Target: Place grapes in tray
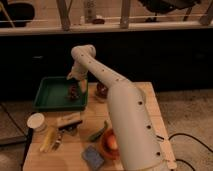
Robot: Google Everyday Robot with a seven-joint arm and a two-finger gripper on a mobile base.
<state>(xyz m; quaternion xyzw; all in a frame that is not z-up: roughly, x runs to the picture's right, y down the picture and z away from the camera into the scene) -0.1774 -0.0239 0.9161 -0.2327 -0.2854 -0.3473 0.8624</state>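
The dark-green tray (50,95) stands at the back left of the wooden table. The grapes (74,90), a small dark bumpy cluster, are at the tray's right side, inside its rim. My gripper (75,83) reaches down from the white arm (115,100) directly over the grapes, at the tray's right end. The grapes do not hang from the gripper but rest on the tray floor.
A dark reddish round thing (102,90) sits behind the arm, right of the tray. In front are a white cup (36,121), a banana (48,138), a small box (69,120), a green vegetable (98,132), a blue sponge (93,156) and an orange bowl (110,143).
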